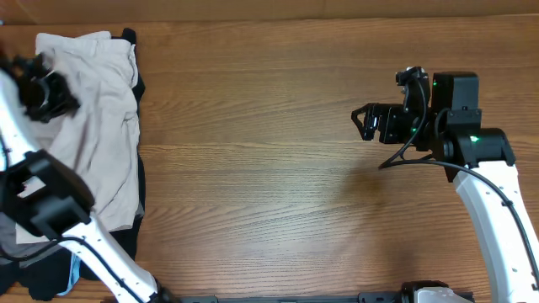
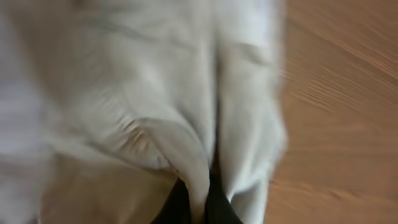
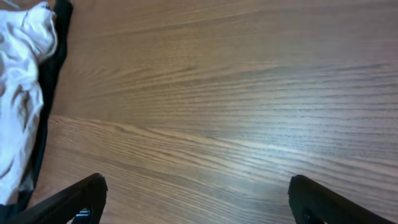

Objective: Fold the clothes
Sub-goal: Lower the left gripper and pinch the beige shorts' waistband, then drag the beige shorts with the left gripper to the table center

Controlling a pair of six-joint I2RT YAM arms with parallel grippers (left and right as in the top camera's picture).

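Observation:
The pale beige shorts [image 1: 97, 126] lie crumpled at the table's far left, on top of a black garment. My left gripper [image 1: 50, 91] sits over their upper left part. In the left wrist view its fingers [image 2: 198, 202] are shut on a fold of the beige shorts [image 2: 155, 93]. My right gripper [image 1: 364, 123] hovers open and empty over bare wood at the right, well apart from the shorts. In the right wrist view its fingers [image 3: 199, 199] are spread wide, and the shorts [image 3: 18, 93] show at the left edge.
A black garment [image 1: 140, 198] shows along the shorts' right edge and below them, and in the right wrist view [image 3: 53, 68]. A grey garment [image 1: 10, 236] and light-blue trim [image 1: 74, 271] lie at the lower left. The wooden table [image 1: 278, 168] spans the view.

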